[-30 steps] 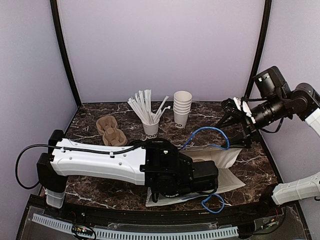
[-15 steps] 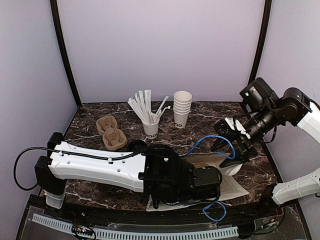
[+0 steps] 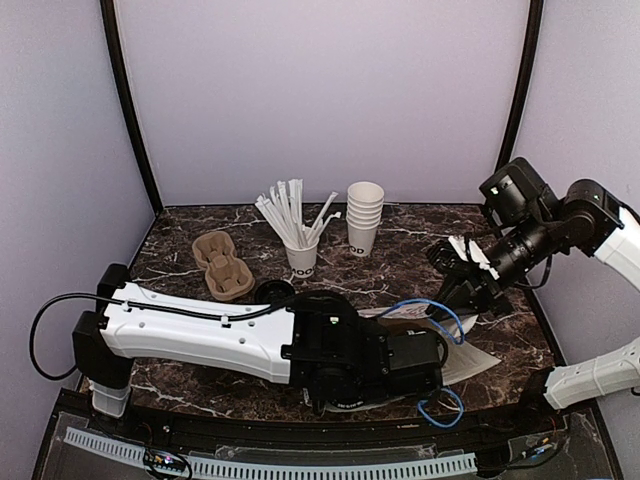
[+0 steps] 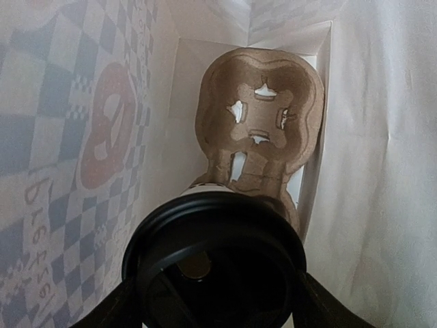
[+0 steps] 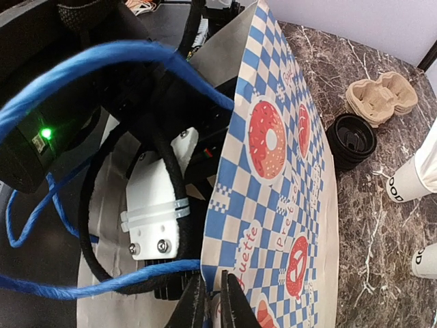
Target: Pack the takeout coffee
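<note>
Left pincer (image 4: 217, 311) grips lidded coffee (image 4: 215, 208) inside bag (image 4: 82, 102), at carrier's (image 4: 263, 116) 6 o'clock end; whether it is seated is unclear. Right pincer (image 5: 212, 299) clamps bag rim.

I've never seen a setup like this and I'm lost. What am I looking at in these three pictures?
Two robot arms at a marble table. The overhead picture shows both; the other two come from cameras on their wrists. The left tool, inside a paper bag, holds a lidded cup near a pulp carrier deeper in. The right tool pinches the bag's edge. Outside stand a cup of straws, stacked cups, spare carriers and black lids.
</note>
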You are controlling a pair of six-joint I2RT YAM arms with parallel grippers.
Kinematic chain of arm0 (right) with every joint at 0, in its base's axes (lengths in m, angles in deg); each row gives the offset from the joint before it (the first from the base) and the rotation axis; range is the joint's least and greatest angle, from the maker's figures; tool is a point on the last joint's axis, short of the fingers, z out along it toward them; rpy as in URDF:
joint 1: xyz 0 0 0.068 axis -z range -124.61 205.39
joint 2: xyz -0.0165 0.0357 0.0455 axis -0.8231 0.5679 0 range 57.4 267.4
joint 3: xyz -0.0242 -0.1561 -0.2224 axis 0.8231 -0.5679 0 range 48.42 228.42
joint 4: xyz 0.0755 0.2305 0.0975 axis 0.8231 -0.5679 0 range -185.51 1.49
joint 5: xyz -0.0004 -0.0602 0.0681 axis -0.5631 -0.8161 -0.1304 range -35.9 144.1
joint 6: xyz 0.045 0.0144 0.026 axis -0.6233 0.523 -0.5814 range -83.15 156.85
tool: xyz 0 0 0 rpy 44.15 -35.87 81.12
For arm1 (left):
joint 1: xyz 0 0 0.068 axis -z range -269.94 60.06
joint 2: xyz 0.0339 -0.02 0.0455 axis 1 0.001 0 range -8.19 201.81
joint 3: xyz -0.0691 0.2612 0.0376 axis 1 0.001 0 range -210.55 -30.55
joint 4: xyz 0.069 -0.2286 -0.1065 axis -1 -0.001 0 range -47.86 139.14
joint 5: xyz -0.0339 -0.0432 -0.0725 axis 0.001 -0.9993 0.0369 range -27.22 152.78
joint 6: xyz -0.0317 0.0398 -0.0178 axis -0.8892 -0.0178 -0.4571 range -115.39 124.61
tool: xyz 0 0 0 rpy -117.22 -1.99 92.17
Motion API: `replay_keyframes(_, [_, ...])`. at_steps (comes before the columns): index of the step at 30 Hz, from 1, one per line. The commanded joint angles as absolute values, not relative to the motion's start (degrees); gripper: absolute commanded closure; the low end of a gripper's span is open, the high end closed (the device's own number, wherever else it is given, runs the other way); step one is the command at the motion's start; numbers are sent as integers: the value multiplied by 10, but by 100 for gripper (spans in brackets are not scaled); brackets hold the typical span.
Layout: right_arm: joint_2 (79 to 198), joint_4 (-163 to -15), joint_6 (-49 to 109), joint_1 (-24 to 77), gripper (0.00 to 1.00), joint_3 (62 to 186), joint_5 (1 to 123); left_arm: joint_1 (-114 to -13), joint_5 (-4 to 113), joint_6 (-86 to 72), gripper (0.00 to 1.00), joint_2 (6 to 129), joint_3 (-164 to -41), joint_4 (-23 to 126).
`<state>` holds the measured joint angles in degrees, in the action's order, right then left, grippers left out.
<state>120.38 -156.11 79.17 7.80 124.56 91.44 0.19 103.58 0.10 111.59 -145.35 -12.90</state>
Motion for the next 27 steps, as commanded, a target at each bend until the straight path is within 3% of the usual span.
replay_keyframes(1, [1204,-1555,789,74,93,1280,929,-8,1007,29,89,1074,-1420,-53])
replay_keyframes(8, [1203,-1529,767,74,100,1304,883,-8,1029,77,90,1085,-1412,-9])
replay_keyframes(18, [1201,-1470,738,74,100,1292,817,8,1013,90,90,1113,-1426,5])
replay_keyframes(27, [1206,-1516,764,82,100,1349,910,9,1008,88,90,1121,-1420,3])
